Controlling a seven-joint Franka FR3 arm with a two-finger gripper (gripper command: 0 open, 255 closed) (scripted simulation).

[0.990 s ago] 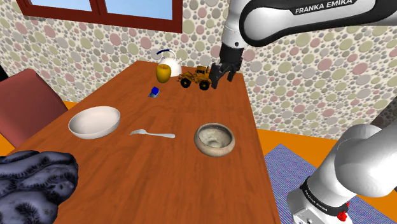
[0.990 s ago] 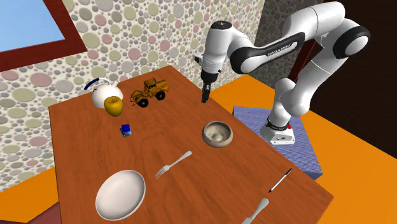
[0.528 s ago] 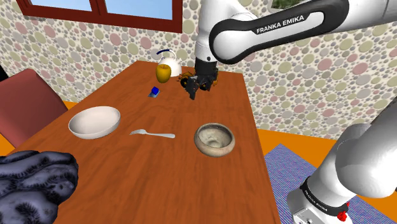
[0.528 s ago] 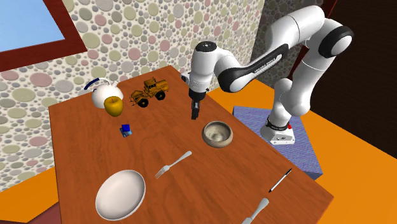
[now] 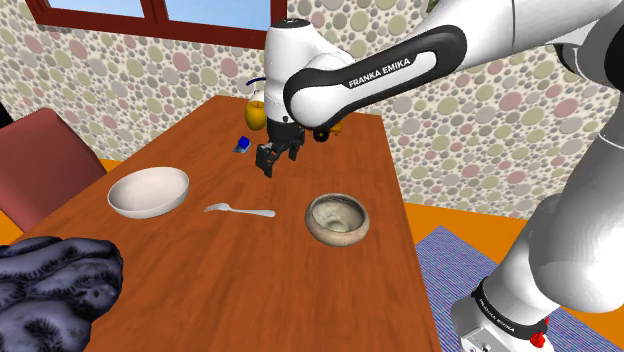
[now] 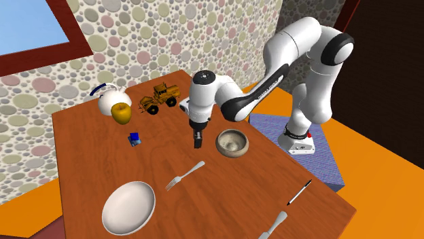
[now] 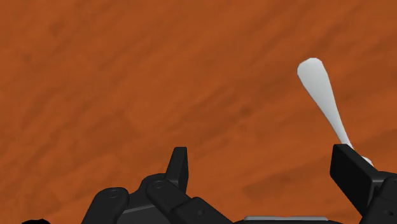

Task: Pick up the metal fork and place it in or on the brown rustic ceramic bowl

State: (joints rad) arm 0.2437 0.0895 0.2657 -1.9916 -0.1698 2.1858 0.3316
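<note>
A grey metal fork lies flat on the wooden table, between a white bowl and the brown speckled bowl. My black gripper hangs open above the table, points down, and holds nothing. It is a short way beyond the fork, toward the window side. In the wrist view the fork's rounded handle end lies on the wood just ahead of one finger, outside the gap of the gripper. The brown bowl is empty and sits to the shoulder view's right of the fork.
A white bowl sits past the fork's tines. At the table's far end stand a white teapot, a yellow apple, a yellow toy loader and a small blue cube. A pen and another utensil lie near the front corner. A dark lumpy object and a chair flank the table.
The arm has swung from beside the toy loader toward the table's middle and lower, bringing the gripper close to the fork. Nothing on the table has moved.
</note>
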